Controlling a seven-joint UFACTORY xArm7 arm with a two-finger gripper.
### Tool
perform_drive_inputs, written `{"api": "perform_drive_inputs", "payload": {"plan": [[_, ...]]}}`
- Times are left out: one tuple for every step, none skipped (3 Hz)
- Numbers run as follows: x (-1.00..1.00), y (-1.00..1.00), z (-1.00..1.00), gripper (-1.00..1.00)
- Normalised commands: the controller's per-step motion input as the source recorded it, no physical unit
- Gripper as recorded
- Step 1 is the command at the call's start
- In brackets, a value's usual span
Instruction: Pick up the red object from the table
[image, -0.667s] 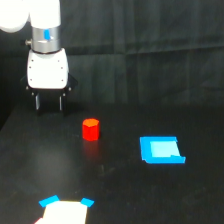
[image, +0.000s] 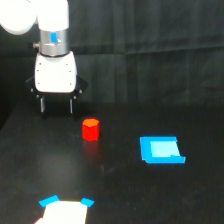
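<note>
The red object (image: 90, 129) is a small red-orange stubby cylinder standing upright on the black table (image: 150, 195), left of centre. My gripper (image: 56, 106) hangs from the white arm at the upper left, fingers pointing down and spread apart with nothing between them. It is behind and to the exterior view's left of the red object, apart from it.
A flat blue rectangle (image: 161, 150) lies on the table to the exterior view's right of the red object. A pale patch with blue corners (image: 65, 210) sits at the front edge. A dark curtain forms the backdrop.
The gripper has shifted slightly toward the exterior view's right, nearer the red object. The red object has not moved.
</note>
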Motion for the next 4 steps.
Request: {"api": "perform_drive_inputs", "payload": {"plan": [[1.00,-0.43,0.09,0.55],[0.46,-0.90,-0.32,1.00],[1.00,0.11,-0.22,1.00],[0.97,0.54,-0.12,0.72]]}}
